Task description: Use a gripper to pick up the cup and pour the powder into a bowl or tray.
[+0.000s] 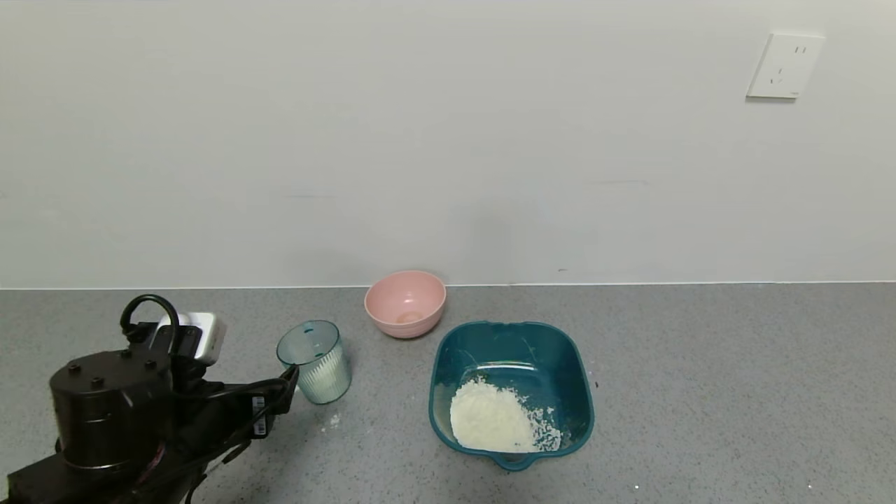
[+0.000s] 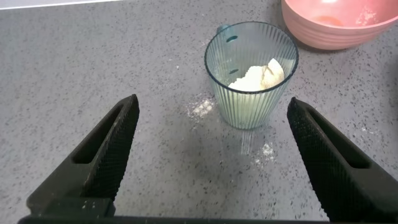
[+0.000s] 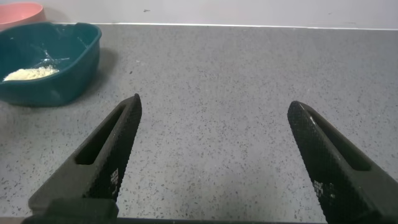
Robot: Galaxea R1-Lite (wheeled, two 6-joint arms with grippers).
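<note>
The ribbed pale blue-green cup [image 1: 315, 364] stands upright on the grey counter with white powder [image 2: 258, 76] in its bottom. My left gripper [image 1: 285, 389] is open and empty just short of the cup [image 2: 249, 99], which stands apart from the fingers and towards one finger's side. The dark teal basin [image 1: 518, 350] sits right of the cup and holds a heap of white powder [image 1: 490, 420]. My right gripper [image 3: 214, 102] is open and empty over bare counter, with the basin [image 3: 68, 68] far off to its side. It is out of the head view.
A round pink bowl [image 1: 406, 304] stands behind and between cup and basin, near the wall. Small spills of powder [image 2: 200, 107] lie on the counter beside the cup. The wall runs along the counter's back.
</note>
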